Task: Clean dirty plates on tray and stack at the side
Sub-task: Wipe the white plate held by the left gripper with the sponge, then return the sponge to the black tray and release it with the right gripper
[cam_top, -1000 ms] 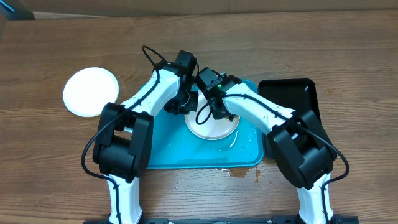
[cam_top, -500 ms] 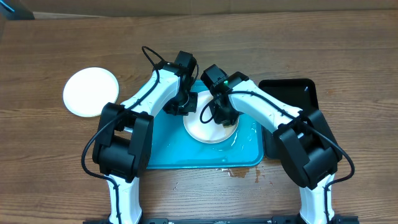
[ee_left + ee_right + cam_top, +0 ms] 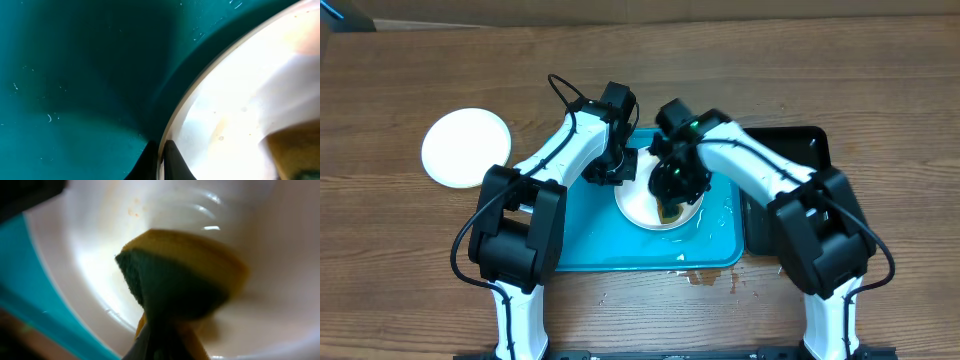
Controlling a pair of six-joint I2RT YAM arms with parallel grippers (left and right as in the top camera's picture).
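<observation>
1. my left gripper (image 3: 160, 159) is pinched tight on the left rim of the white plate (image 3: 638, 203). it is at the same spot as a second ago, and that arm has not shifted.
2. my right gripper (image 3: 673, 195) is clamped on a sponge (image 3: 185, 275), yellow with a dark green side, which is down on the plate's inside.
3. a second ago my right gripper sat over the plate's right side. it has since swept toward the near side, and the sponge now shows there from overhead.
4. the plate lies in the turquoise tray (image 3: 585, 235), right of its middle, about where it was.
5. a second white plate (image 3: 466, 147) rests on the wooden table (image 3: 400, 260), well left of the tray, unmoved.
6. a black tray (image 3: 790, 148) sits just right of the turquoise one.
</observation>
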